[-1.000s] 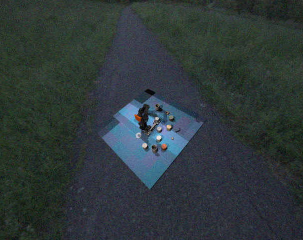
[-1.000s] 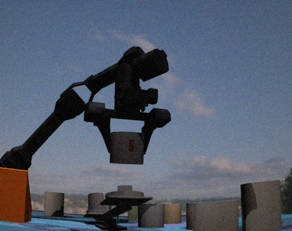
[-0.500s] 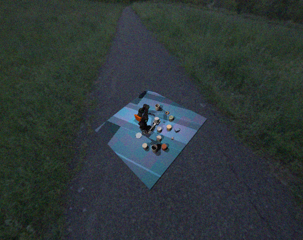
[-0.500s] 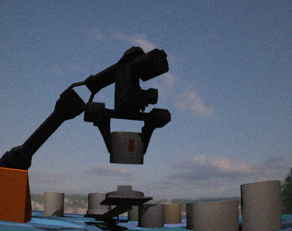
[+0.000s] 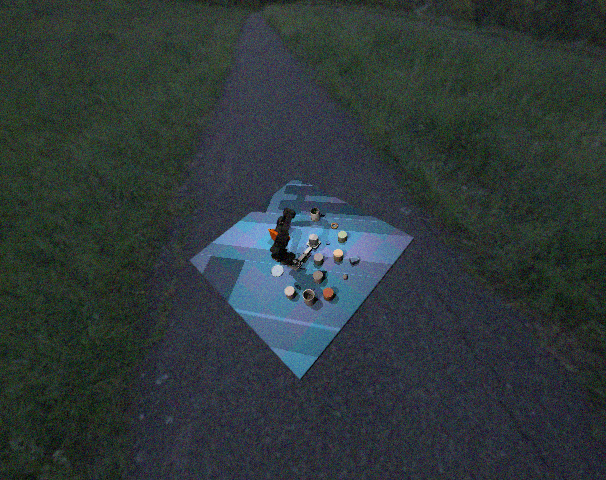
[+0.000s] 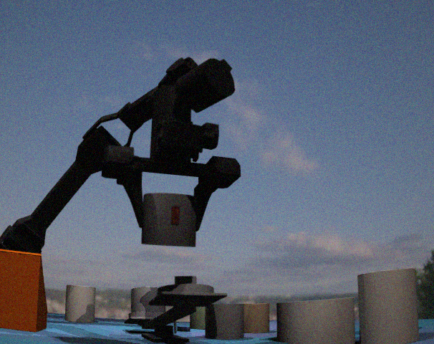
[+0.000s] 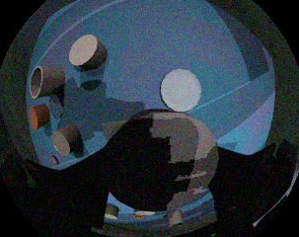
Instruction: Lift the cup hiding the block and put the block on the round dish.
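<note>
My gripper (image 6: 169, 227) is shut on a grey cup (image 6: 161, 222) (image 7: 190, 135), which hangs upside down above the raised end of the balance (image 6: 175, 314) (image 5: 307, 252). The cup has a red patch on its side. A small dark block (image 6: 185, 279) sits uncovered on that end, below the held cup, with air between them. The other cup (image 5: 313, 239) (image 6: 138, 303) stands on the lower, far end. The round white dish (image 5: 277, 270) (image 7: 181, 90) lies beside the arm, with no cup on it. In the top view the dark arm hides the held cup.
An orange block (image 6: 15, 289) stands by the arm's base. Several cylinders stand around, among them a tan one (image 5: 338, 254), a brown one (image 5: 317, 276), a pale one (image 5: 290, 292) (image 7: 84, 50) and an orange-red one (image 5: 328, 293) (image 7: 39, 117). An open cup (image 5: 308, 296) stands near them.
</note>
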